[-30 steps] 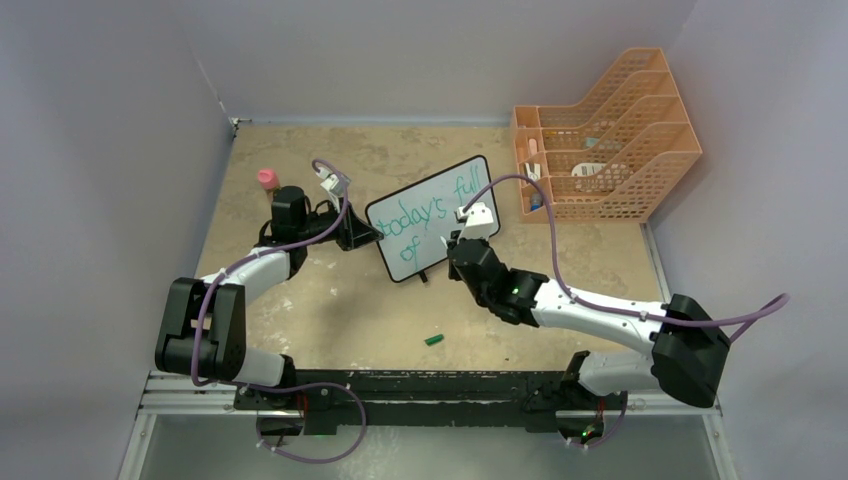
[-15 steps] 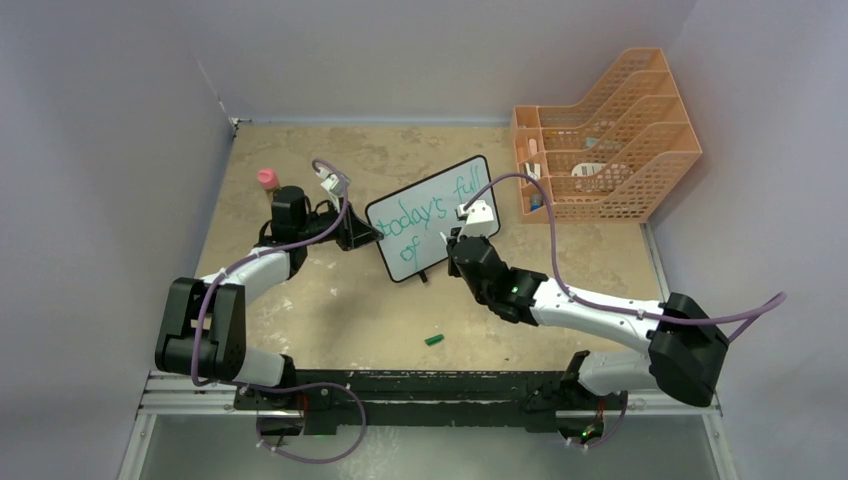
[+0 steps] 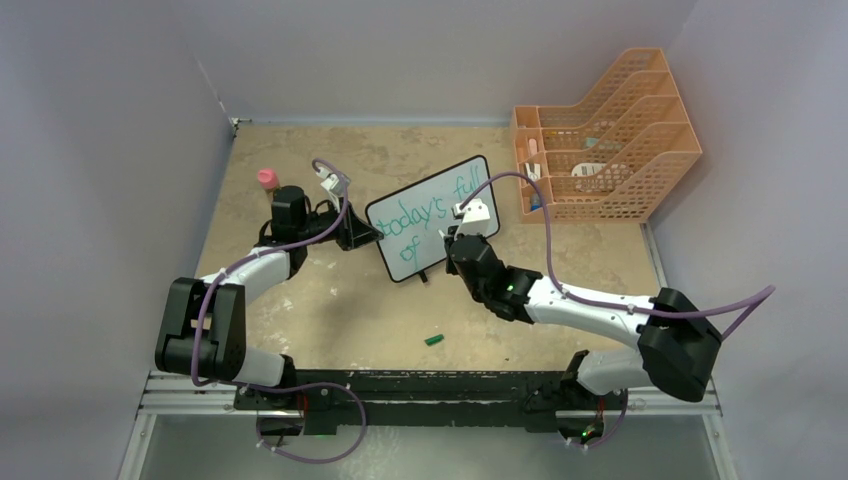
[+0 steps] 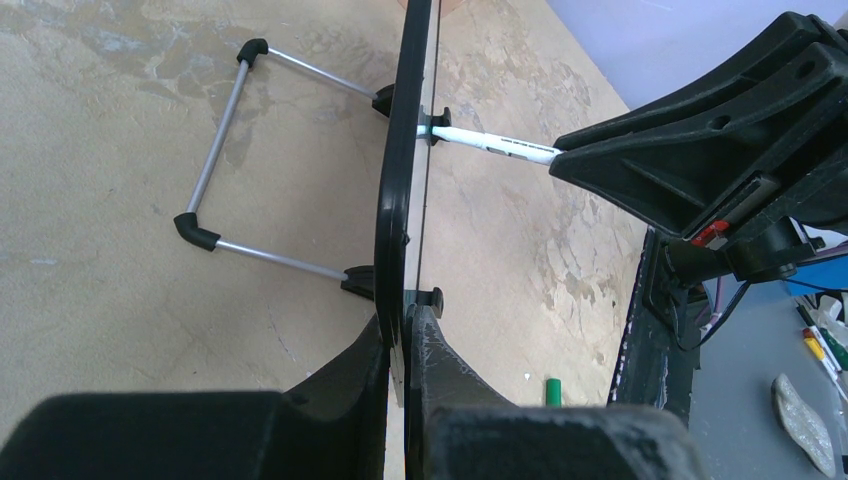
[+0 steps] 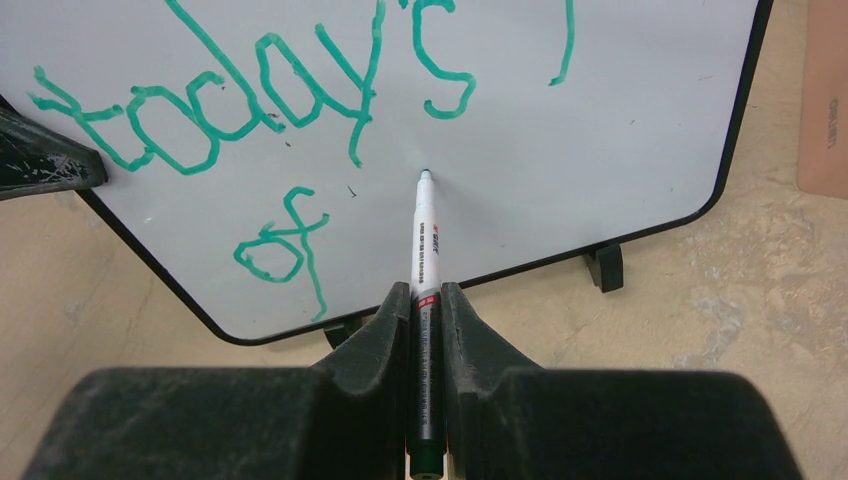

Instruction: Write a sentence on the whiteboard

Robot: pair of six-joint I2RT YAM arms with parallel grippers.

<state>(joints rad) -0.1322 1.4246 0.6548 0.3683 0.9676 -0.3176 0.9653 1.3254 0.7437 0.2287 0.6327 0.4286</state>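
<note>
Starting word 4: right gripper (image 5: pixel 425 295) pinches white-barrelled green marker (image 5: pixel 421 240), tip on rectangular black-framed whiteboard (image 5: pixel 600 120), 3 o'clock of "of"; left gripper (image 4: pixel 405 335) clamps board edge. Next: light, steady strokes.

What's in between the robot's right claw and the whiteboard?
A white marker. The right gripper is shut on its barrel, and its tip reaches the face of the whiteboard. The right wrist view shows this best.
</note>
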